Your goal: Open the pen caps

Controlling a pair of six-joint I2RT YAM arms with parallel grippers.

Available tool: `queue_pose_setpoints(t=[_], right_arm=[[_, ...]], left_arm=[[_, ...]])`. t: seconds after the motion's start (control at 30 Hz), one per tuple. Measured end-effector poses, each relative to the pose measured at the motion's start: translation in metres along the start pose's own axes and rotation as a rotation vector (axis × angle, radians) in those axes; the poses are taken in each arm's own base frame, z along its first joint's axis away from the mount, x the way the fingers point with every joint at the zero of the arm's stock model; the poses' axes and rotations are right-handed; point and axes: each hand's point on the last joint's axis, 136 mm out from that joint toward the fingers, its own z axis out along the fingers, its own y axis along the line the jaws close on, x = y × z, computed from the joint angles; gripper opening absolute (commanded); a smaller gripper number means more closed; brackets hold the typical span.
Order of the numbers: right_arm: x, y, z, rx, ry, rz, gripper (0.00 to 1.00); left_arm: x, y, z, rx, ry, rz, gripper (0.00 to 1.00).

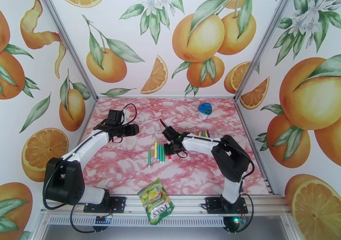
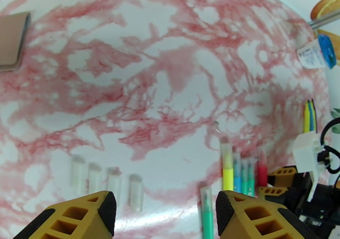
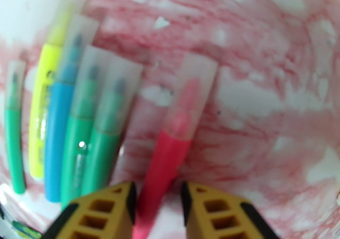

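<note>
Your left gripper (image 2: 165, 201) wide open, empty, your right gripper (image 3: 157, 191) narrow astride red pen (image 3: 168, 155) barrel, grip uncertain, its clear cap (image 3: 193, 91) on at 12 o'clock, four loose caps (image 2: 112, 184) 9 o'clock of pen row (image 2: 242, 174).

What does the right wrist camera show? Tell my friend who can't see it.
The right gripper has its yellow fingers on either side of a red pen, whose see-through cap is on. Five more capped pens, green, blue and yellow, lie to its left on the pink marbled table.
</note>
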Motion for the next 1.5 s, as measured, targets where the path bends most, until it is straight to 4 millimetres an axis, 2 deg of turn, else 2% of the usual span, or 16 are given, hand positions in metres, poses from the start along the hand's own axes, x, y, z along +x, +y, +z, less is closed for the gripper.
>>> queue_pose_setpoints(t=[0.33, 0.53, 0.97, 1.23, 1.5], right_arm=[[-0.001, -0.01, 0.001, 0.075, 0.014, -0.009, 0.3], [-0.002, -0.011, 0.002, 0.105, 0.019, -0.02, 0.22], [-0.004, -0.011, 0.001, 0.11, 0.005, -0.028, 0.14], [-0.009, -0.011, -0.008, 0.074, -0.08, -0.035, 0.12], [-0.035, 0.006, -0.043, -0.028, -0.256, -0.054, 0.12]], left_arm=[[-0.001, -0.003, 0.0, 0.019, -0.002, -0.002, 0.66], [0.0, -0.004, 0.001, 0.023, 0.002, -0.006, 0.66], [-0.002, -0.012, 0.011, 0.077, 0.006, -0.028, 0.66], [-0.005, -0.037, 0.016, 0.183, 0.003, -0.033, 0.66], [-0.006, -0.068, 0.023, 0.311, 0.01, -0.031, 0.66]])
